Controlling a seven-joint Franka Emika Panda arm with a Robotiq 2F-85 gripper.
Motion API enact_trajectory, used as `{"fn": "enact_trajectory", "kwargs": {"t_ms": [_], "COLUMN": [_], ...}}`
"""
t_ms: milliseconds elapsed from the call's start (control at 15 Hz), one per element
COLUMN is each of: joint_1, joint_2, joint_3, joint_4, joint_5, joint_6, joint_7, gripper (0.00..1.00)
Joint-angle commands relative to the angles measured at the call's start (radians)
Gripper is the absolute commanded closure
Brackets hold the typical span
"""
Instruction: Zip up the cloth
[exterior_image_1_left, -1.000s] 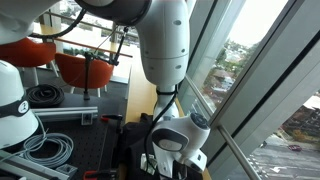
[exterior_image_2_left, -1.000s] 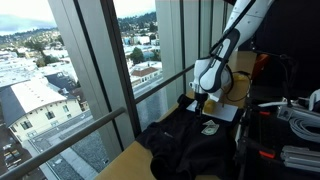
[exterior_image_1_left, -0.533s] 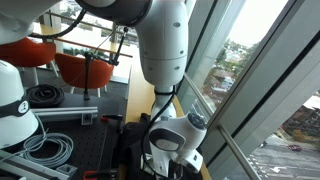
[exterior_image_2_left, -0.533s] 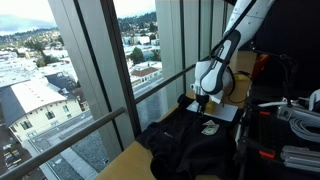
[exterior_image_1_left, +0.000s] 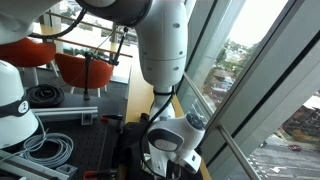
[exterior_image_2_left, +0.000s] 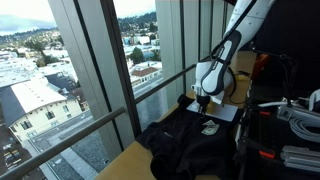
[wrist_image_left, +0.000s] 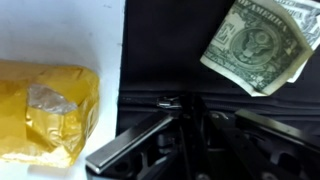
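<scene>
The cloth is a black garment lying crumpled on the wooden table by the window, with a pale greenish banknote-like patch on its front. In the wrist view the cloth fills the middle and the patch lies at the upper right. My gripper points down at the cloth's far end. Its jaws are shut at the zipper line. The small metal zipper pull pokes out just left of the tips. In an exterior view the white wrist hides the fingers.
A crinkled yellow packet lies on a white sheet left of the cloth. Tall window glass and frames run close along the table. Coiled cables and black gear sit on the room side. Orange chairs stand behind.
The jaws have closed at the zipper line over the last second. The arm and the cloth have hardly moved.
</scene>
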Motion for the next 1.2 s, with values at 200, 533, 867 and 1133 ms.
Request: {"fn": "enact_trajectory", "kwargs": {"t_ms": [200, 533, 867, 1133], "joint_1": [0.014, 0.065, 0.136, 0.194], "joint_2": [-0.015, -0.039, -0.055, -0.061], "joint_3": [0.020, 0.042, 0.081, 0.104], "joint_4": [0.024, 0.020, -0.001, -0.036], "joint_5": [-0.021, -0.025, -0.029, -0.034], "joint_6": [-0.030, -0.020, -0.008, 0.002], "joint_7": [0.050, 0.065, 0.074, 0.080], "gripper": [0.98, 0.98, 0.98, 0.98]}}
